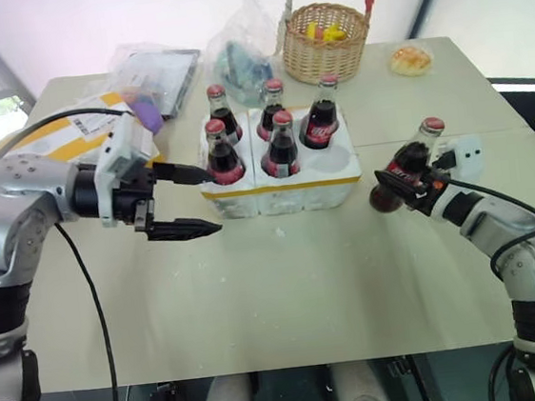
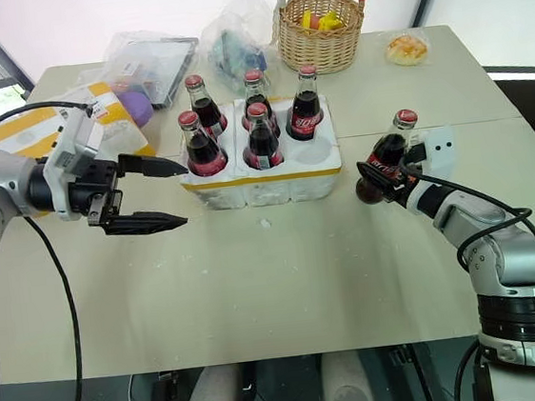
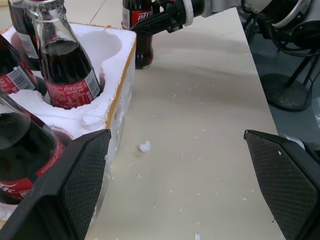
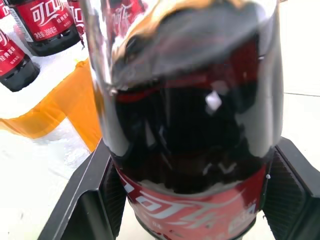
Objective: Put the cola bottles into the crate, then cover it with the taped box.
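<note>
Sixth cola bottle (image 1: 415,168), standing tilted on the tabletop (image 1: 286,285) right of the crate (image 1: 281,188): right gripper (image 4: 192,200) fingers clamp its labelled belly. Glass likely heavy, slick, breakable; grip low. Left gripper (image 1: 180,202) fingers spread, empty.

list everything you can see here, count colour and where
cola bottles: six, dark with red caps; five stand in the crate, one on the table right of it
crate: one, white foam with yellow band, table centre; one front right well empty
taped box: one, white with yellow stripes, far left of the table
wicker basket: one, tan, yellow things inside, back of the table
plastic bags: two, clear, back of the table
bun: one, golden, back right
table: one, beige
left gripper: black, open, left of the crate
right gripper: black, shut on the lone bottle
</note>
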